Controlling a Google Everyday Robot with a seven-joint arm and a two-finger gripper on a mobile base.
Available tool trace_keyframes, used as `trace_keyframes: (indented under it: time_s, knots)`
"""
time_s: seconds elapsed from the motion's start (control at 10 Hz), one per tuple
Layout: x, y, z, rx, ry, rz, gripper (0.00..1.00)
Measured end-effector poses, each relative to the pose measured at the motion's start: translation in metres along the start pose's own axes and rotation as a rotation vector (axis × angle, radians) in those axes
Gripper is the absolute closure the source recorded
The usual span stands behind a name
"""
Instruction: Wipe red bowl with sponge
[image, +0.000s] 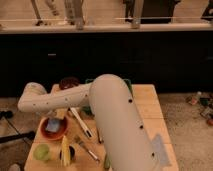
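My gripper (51, 121), jaws shut, is down in the orange-red red bowl (53, 128) over the blue-grey sponge (51, 126).

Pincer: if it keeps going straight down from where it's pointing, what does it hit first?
Most likely the sponge lying in the red bowl. The pincer hangs right over it at the left side of the table; contact can't be judged from this angle.

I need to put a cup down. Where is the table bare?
Bare wood lies along the table's right side, beyond the arm. The left is crowded: red bowl holding the sponge, gripper above it, utensils, fruit.
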Motion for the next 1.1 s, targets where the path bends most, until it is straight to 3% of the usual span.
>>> trace_keyframes:
  time_s: [0.3,0.5,0.7,1.1]
  knots:
    - [-0.014,0.0,-0.016,0.05,-0.039,-0.028,1.0]
    - [-0.021,0.012,-0.018,0.056,-0.064,-0.039,1.0]
    - [-0.025,0.027,-0.012,0.033,-0.083,-0.05,1.0]
    - [-0.029,0.028,0.016,-0.025,-0.104,-0.076,1.0]
